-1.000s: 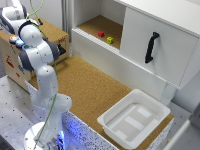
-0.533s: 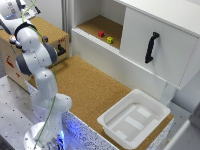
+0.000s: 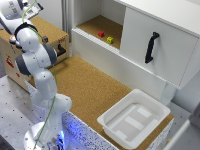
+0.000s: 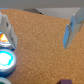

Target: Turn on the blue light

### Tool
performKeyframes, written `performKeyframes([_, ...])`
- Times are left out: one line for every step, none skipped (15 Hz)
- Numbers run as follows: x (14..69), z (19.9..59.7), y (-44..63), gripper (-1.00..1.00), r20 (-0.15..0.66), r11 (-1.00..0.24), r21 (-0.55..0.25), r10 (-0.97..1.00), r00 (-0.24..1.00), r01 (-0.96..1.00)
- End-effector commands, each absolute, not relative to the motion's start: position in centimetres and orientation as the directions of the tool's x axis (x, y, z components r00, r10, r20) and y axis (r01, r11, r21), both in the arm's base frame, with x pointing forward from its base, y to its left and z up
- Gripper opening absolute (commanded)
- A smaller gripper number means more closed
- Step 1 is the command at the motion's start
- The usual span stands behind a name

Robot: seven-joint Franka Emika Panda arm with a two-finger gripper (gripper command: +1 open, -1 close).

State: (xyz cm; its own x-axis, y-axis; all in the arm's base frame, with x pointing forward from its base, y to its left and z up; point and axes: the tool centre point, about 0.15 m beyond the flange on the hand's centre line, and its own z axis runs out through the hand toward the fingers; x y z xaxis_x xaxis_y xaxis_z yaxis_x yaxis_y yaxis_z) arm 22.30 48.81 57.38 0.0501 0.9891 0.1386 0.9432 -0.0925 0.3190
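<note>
Arm [image 3: 37, 60] folded back over wooden box [image 3: 50, 35], jaws wide above blue light [image 4: 6, 59].

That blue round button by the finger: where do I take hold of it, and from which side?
Probably no pinch: the blue round button looks low and flat-topped, offering little side wall. Come straight down from above and press its top centre with one finger of the open gripper.

My gripper [image 4: 37, 31]: fingertips blurred in wrist view. Blue light [image 4: 6, 60] cut by frame edge. Exterior view: gripper cropped at top, light not discernible.
</note>
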Motion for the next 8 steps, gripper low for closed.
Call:
performKeyframes([26.9,57.1,47.6,1.0,0.104,-0.045,0.307,0.995,0.014,0.951])
performKeyframes([27.4,56.9,46.8,1.0,0.112,-0.051,0.304,0.994,0.017,0.951])
performKeyframes([27.8,56.5,45.8,1.0,0.109,-0.053,0.301,0.994,0.021,0.952])
performKeyframes([28.0,56.0,44.8,1.0,0.114,-0.058,0.293,0.993,0.026,0.954])
performKeyframes([28.1,55.4,43.8,1.0,0.108,-0.061,0.284,0.994,0.032,0.957])
performKeyframes([28.1,54.7,42.7,1.0,0.105,-0.065,0.269,0.994,0.038,0.961])
performKeyframes([28.0,54.0,41.7,1.0,0.099,-0.07,0.258,0.994,0.046,0.964])
performKeyframes([27.8,53.1,40.5,1.0,0.098,-0.082,0.244,0.993,0.06,0.966])
